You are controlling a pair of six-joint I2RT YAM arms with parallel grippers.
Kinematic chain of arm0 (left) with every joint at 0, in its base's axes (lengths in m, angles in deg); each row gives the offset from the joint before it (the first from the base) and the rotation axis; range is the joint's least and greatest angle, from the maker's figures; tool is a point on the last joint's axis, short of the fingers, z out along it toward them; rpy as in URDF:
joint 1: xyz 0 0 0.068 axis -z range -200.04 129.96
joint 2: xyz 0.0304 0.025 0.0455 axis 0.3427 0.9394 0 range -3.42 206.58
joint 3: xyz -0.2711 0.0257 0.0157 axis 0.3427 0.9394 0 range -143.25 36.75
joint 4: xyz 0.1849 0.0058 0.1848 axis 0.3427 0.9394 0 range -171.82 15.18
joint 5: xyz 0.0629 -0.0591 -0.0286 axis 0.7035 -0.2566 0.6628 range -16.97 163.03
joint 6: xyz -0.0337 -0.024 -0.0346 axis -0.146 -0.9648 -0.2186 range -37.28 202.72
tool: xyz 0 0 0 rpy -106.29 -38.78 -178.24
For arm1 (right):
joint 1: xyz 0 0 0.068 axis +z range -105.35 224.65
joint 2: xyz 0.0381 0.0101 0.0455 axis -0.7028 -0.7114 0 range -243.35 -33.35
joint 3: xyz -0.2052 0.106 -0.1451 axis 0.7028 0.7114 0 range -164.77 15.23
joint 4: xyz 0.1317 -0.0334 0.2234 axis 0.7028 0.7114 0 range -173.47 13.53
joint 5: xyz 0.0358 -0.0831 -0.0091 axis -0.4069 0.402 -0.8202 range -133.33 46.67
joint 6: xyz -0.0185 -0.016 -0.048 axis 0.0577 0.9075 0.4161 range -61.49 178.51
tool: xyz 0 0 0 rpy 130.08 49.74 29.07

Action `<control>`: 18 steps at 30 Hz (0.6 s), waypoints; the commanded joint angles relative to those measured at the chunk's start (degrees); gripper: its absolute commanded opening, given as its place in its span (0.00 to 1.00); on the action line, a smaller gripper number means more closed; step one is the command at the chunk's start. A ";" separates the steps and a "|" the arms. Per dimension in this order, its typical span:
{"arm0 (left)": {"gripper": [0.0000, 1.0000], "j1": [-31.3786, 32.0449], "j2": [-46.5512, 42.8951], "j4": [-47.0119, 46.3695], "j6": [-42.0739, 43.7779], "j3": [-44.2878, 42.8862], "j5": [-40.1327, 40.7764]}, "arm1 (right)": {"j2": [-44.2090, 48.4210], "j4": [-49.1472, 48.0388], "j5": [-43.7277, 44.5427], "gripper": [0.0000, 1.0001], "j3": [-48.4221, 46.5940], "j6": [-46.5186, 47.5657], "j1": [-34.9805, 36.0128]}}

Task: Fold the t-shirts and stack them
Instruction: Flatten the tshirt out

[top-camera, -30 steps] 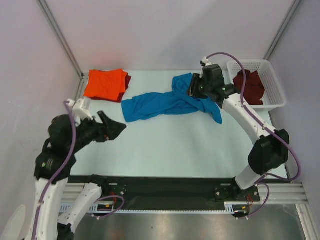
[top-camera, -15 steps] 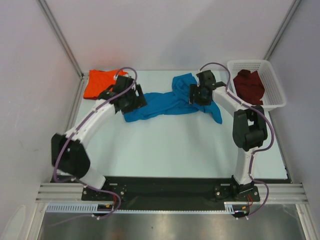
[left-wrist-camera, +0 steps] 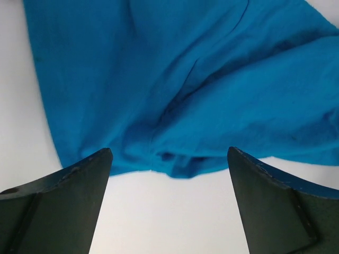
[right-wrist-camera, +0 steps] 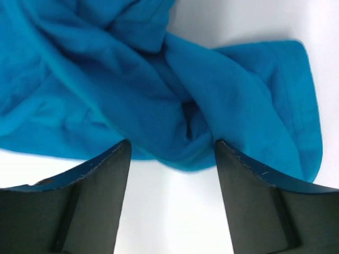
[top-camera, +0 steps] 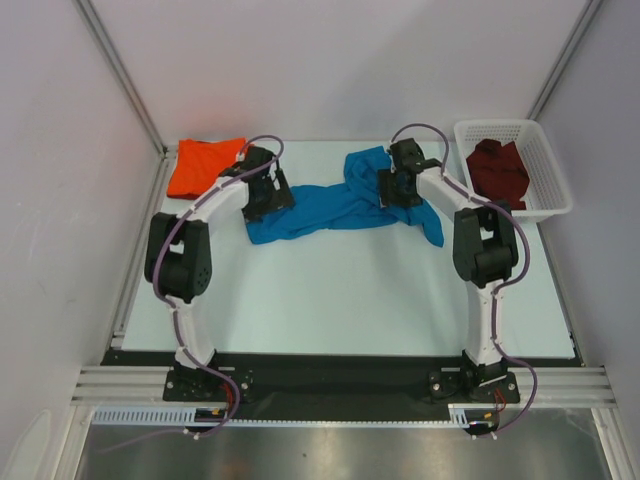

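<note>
The crumpled blue t-shirt (top-camera: 330, 205) lies on the desk (top-camera: 350, 290), its long axis running left to right. The left tool (left-wrist-camera: 169, 180) stands wide open and empty at its left end. The right tool (right-wrist-camera: 170, 185) stands open and empty at its right end. Neither appears to touch the cloth, though this cannot be confirmed.

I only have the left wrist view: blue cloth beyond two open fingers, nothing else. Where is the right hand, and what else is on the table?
Observer: The right hand is at the other end of the same blue t-shirt, open, gripping nothing.
Operator: Is that shirt lying flat?
Observer: No, it lies twisted and bunched across the far part of the table.
Operator: Any other shirts?
Observer: An orange t-shirt lies in the far left corner, and a maroon t-shirt sits in the white basket.
</note>
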 commanded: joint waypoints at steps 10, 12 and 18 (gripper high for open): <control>0.83 -0.87 9.97 -0.77 -0.24 -6.38 -5.72 | -0.46 1.20 5.45 0.31 -4.75 0.83 0.89; 0.77 -0.78 10.42 0.36 -0.76 -6.73 -5.90 | 0.07 0.94 5.54 0.20 -3.96 0.57 1.24; 0.04 -0.69 6.83 -1.47 0.28 -3.40 -4.49 | 3.67 3.66 8.09 0.00 -3.52 -1.02 1.86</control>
